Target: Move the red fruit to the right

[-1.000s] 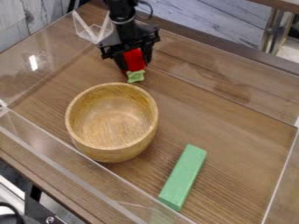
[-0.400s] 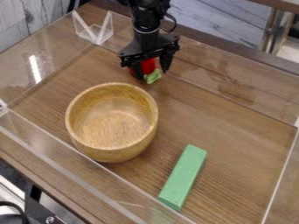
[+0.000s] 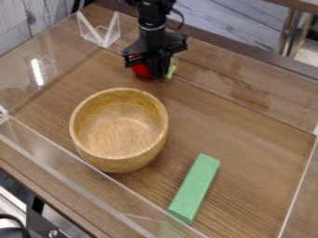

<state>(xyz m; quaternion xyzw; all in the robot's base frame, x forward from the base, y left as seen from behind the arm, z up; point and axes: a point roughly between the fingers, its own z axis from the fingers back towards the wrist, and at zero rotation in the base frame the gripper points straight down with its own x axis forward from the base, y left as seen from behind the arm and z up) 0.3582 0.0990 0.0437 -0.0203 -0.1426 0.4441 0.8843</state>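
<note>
Because the black end effector (image 3: 152, 66) is pinched narrow around the small bright red strawberry-shaped toy fruit (image 3: 152, 67), with its red body bulging out at the left side and its light green leafy cap peeking out at the right side, the grip looks shallow and off-centre. If the fingers bite mostly on the rounded body, the fruit could squirt out or twist loose once it is carried sideways, and drop short of the right-hand area. Dragging it low could also snag it on the wooden surface (image 3: 236, 121). Nearer the camera and a little left of the end effector sits the round light wooden bowl (image 3: 118, 129), which holds nothing. Further out, toward the lower right, lies the flat green rectangular block (image 3: 195, 187), well apart from the fruit.
</note>
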